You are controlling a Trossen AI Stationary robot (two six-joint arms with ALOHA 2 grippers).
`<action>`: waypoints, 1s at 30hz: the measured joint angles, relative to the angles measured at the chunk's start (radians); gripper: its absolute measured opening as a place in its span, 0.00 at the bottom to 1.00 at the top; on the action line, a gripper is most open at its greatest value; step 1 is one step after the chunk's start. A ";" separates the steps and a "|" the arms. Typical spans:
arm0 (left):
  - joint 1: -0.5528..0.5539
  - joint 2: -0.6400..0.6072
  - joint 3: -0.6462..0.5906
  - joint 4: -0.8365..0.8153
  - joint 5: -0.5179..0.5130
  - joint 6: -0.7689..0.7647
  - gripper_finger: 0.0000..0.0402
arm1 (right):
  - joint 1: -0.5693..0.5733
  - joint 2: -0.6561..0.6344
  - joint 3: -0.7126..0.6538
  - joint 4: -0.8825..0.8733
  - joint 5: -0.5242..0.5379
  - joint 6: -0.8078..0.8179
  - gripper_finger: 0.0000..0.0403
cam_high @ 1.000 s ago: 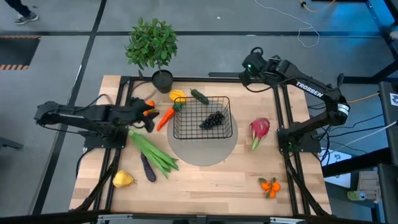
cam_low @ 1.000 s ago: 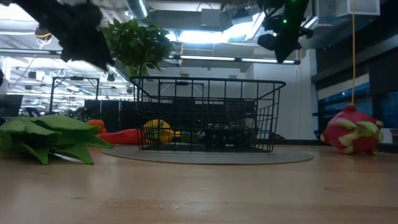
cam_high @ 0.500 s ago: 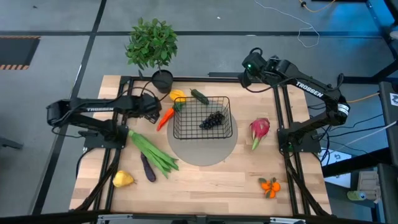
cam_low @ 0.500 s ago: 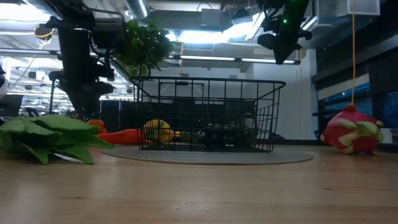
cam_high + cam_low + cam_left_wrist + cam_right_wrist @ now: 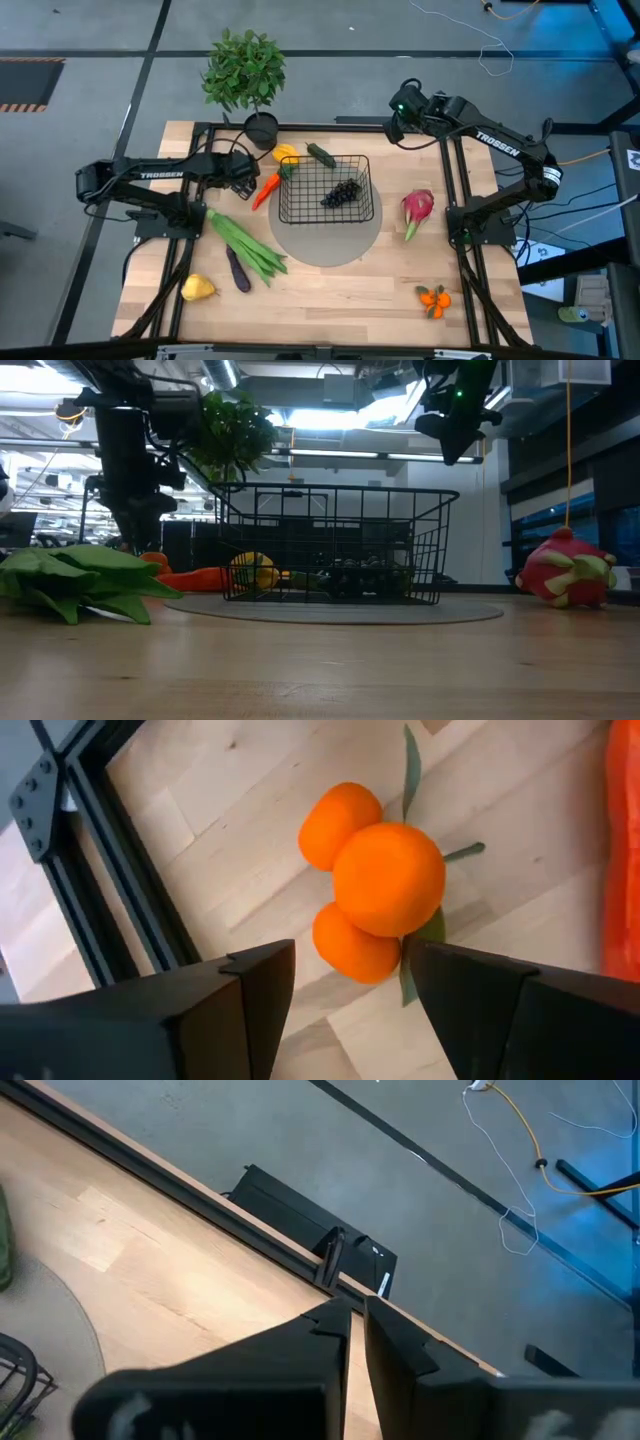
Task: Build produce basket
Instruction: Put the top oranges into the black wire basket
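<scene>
The step in hand looked like picking up the next piece of produce. The left gripper (image 5: pixel 345 990) hung over the left rear part of the table (image 5: pixel 330 300), fingers spread apart, straddling nothing yet, with a cluster of 3 oranges (image 5: pixel 375 890) directly beyond its fingertips. In the wrist view the oranges sat on bare wood, untouched, with green leaves poking out from under them and the carrot (image 5: pixel 266 188) just beside them.

The next move probably called for a straight drop so that the fingers came down either side of the cluster, then a squeeze. The cluster was lumpy and rounded, so an off-centre grip might have let it roll out.

The right gripper (image 5: pixel 397 108) waited raised over the far right edge of the table, its fingers nearly together and holding nothing.

The basket (image 5: pixel 327 190) stood on a round grey mat (image 5: pixel 345 248) at the middle of the table. Only the dark grapes (image 5: pixel 345 192) lay inside it. A yellow pepper (image 5: pixel 286 155) and a cucumber (image 5: pixel 321 155) lay just outside its far rim.

Well apart from the basket were the long green stalks (image 5: pixel 245 245), the eggplant (image 5: pixel 237 268), the pear (image 5: pixel 197 289), the dragon fruit (image 5: pixel 417 210) and a 2nd bunch of oranges (image 5: pixel 434 299). Most of the job appeared to remain.
</scene>
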 joint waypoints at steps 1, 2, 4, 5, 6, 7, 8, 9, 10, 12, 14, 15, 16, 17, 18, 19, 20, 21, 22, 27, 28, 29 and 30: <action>0.000 0.000 0.000 0.005 0.000 0.003 0.47 | 0.000 0.000 0.000 0.000 0.000 0.000 0.07; 0.000 0.000 0.000 0.011 0.001 0.002 0.47 | 0.000 0.000 0.000 0.000 0.000 0.000 0.07; 0.000 0.000 0.000 0.022 0.009 0.000 0.48 | 0.000 0.000 0.000 0.000 0.000 0.000 0.07; 0.000 0.000 0.000 0.025 0.016 0.000 0.49 | 0.000 0.000 0.000 0.000 0.000 0.000 0.07; 0.000 0.000 0.000 0.026 0.029 0.000 0.50 | 0.000 0.000 0.000 0.000 0.000 0.000 0.07; 0.000 0.001 0.000 0.027 0.045 0.004 0.51 | 0.000 0.000 0.000 0.000 0.000 0.000 0.07; 0.000 0.005 0.000 0.028 0.056 0.017 0.52 | 0.000 0.000 0.000 0.000 0.000 -0.001 0.07; 0.000 0.014 0.000 0.030 0.057 0.028 0.54 | 0.000 0.000 0.000 0.000 0.000 -0.004 0.07; 0.000 0.023 0.000 0.031 0.057 0.031 0.55 | 0.000 0.000 0.000 0.000 0.000 -0.015 0.07; 0.003 0.038 0.000 0.034 0.054 0.031 0.58 | 0.000 0.000 0.000 0.000 0.000 -0.023 0.07; 0.011 0.052 0.000 0.040 0.055 0.032 0.59 | 0.000 0.000 0.000 0.000 0.000 -0.023 0.07; 0.016 0.061 0.000 0.047 0.053 0.032 0.60 | 0.000 0.000 0.000 0.000 0.000 -0.023 0.07; 0.019 0.074 0.000 0.060 0.053 0.032 0.61 | 0.000 0.000 0.000 0.000 0.000 -0.023 0.07; 0.025 0.091 0.000 0.072 0.053 0.032 0.61 | 0.000 0.000 0.000 0.000 0.000 -0.023 0.07; 0.031 0.104 0.000 0.079 0.054 0.032 0.61 | 0.000 0.000 0.000 -0.001 0.000 -0.023 0.07; 0.039 0.116 0.000 0.085 0.053 0.032 0.61 | 0.000 0.000 0.000 -0.002 0.000 -0.023 0.07; 0.048 0.130 0.000 0.091 0.053 0.032 0.62 | 0.000 0.000 0.000 -0.002 0.000 -0.023 0.07; 0.056 0.145 0.000 0.096 0.052 0.032 0.62 | 0.000 0.000 0.000 -0.002 0.000 -0.023 0.07; 0.063 0.161 0.000 0.098 0.053 0.032 0.62 | 0.000 0.000 0.000 -0.002 -0.003 -0.023 0.07; 0.101 0.246 0.000 0.104 0.053 0.033 0.62 | 0.001 0.000 0.000 -0.005 -0.017 -0.023 0.07; 0.107 0.264 0.000 0.104 0.053 0.033 0.62 | 0.001 0.000 0.000 -0.005 -0.017 -0.023 0.07; 0.113 0.283 0.000 0.104 0.054 0.033 0.62 | 0.001 0.000 0.000 -0.005 -0.017 -0.023 0.07; 0.117 0.301 0.000 0.104 0.054 0.033 0.62 | 0.000 0.000 0.000 -0.005 -0.017 -0.023 0.07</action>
